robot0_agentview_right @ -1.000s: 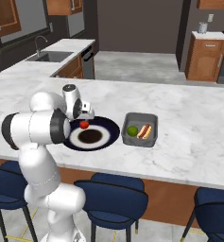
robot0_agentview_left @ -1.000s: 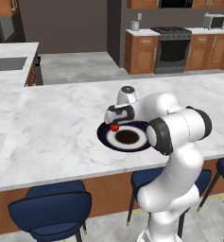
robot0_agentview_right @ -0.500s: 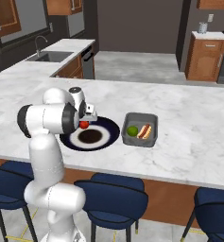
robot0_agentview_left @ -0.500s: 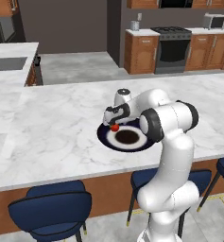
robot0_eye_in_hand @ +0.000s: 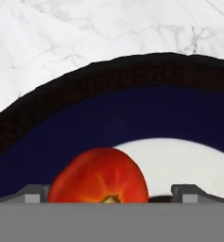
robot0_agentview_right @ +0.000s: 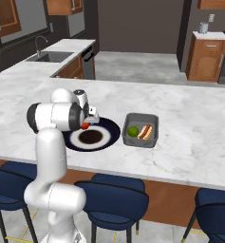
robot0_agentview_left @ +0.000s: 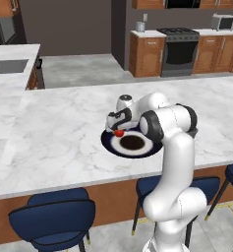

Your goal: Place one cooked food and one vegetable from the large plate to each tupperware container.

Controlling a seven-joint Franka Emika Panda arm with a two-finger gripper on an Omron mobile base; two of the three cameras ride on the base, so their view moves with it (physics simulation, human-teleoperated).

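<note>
Hovering low over the large plate (robot0_agentview_left: 108, 143), the gripper (robot0_eye_in_hand: 111, 196) is spread to its widest, jaws either side of a tomato (robot0_eye_in_hand: 99, 177); nothing is held yet. The tomato sits on the plate's navy band, at the edge of the pale centre ring, on the side away from the tupperware container (robot0_agentview_right: 153, 141). A dark printed patch (robot0_agentview_right: 90, 137) lies at the plate's middle. One container is seen just beside the plate, already holding a green vegetable (robot0_agentview_right: 133, 131) and a hot dog (robot0_agentview_right: 145, 132). The tomato is judged light, smooth-skinned, round, so likely to slip or roll, and soft enough to be bruised. A grip across its widest girth, fingers level and centred, closed gently, is advised. The second container cannot be located.
</note>
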